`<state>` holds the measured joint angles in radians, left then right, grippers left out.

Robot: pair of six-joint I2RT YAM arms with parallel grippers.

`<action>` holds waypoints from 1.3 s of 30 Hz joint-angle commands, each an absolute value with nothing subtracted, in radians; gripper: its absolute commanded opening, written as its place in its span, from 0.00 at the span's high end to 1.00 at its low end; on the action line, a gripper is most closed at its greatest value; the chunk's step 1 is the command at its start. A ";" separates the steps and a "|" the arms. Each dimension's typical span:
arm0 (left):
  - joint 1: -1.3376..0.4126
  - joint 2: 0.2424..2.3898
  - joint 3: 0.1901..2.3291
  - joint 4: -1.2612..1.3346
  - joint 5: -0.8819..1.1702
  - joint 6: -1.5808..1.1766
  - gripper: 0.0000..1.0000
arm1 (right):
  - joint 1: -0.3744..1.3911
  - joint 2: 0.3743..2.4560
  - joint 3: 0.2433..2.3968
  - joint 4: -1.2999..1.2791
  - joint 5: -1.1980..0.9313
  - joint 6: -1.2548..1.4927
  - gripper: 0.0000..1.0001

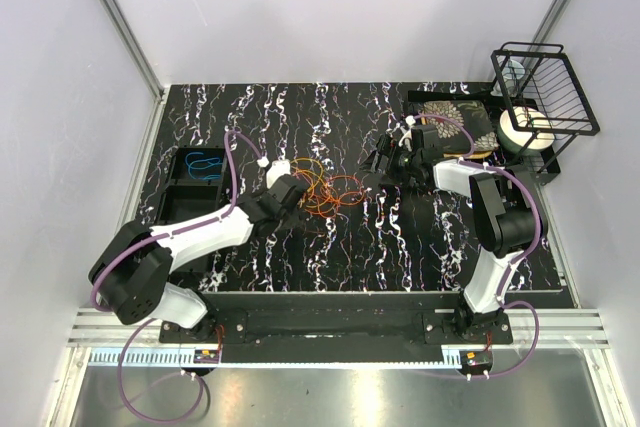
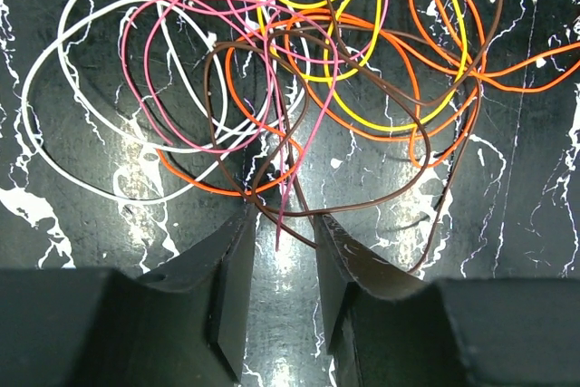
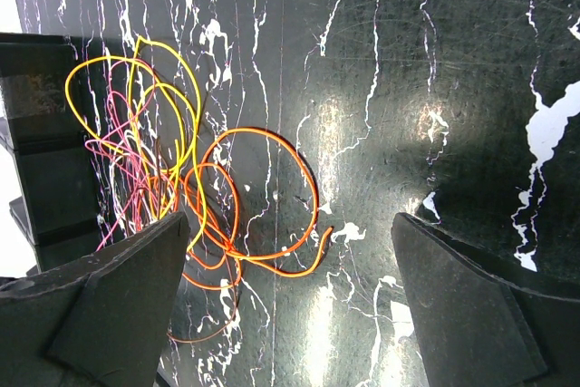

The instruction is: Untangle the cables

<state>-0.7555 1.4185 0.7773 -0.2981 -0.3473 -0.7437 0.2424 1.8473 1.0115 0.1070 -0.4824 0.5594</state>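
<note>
The cables [image 1: 328, 192] lie in one tangle at the table's middle. In the left wrist view white [image 2: 54, 70], pink [image 2: 181, 20], yellow [image 2: 353, 115], orange [image 2: 435, 79] and brown [image 2: 362, 197] loops overlap. My left gripper [image 2: 283, 219] is at the tangle's near edge with its jaws partly apart. A pink cable end and a brown strand run between the tips, unclamped. My right gripper [image 3: 290, 219] is wide open over the table, just right of an orange loop [image 3: 272, 138]. A blue cable [image 1: 205, 162] lies apart, inside a tray.
A black tray [image 1: 175, 197] sits at the table's left side. A black wire rack [image 1: 545, 87] stands at the back right, with a white roll [image 1: 525, 130] and a patterned flat object [image 1: 455, 117] beside it.
</note>
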 commanded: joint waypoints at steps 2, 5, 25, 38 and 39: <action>-0.767 1.413 0.790 -0.276 -0.361 -0.772 0.65 | 0.247 1.855 1.051 0.118 -0.495 0.569 0.00; -0.770 1.410 0.785 -0.278 -0.362 -0.778 0.66 | 0.247 1.853 1.052 0.118 -0.495 0.569 0.00; -0.785 1.373 0.928 -0.501 -0.440 -0.764 1.00 | 0.249 1.859 1.052 0.118 -0.499 0.571 0.00; -0.782 1.289 1.719 -0.946 -0.624 -0.491 1.00 | 0.247 1.853 1.051 0.120 -0.502 0.571 0.00; -0.784 1.284 1.744 -0.943 -0.630 -0.480 1.00 | 0.247 1.853 1.051 0.120 -0.502 0.571 0.00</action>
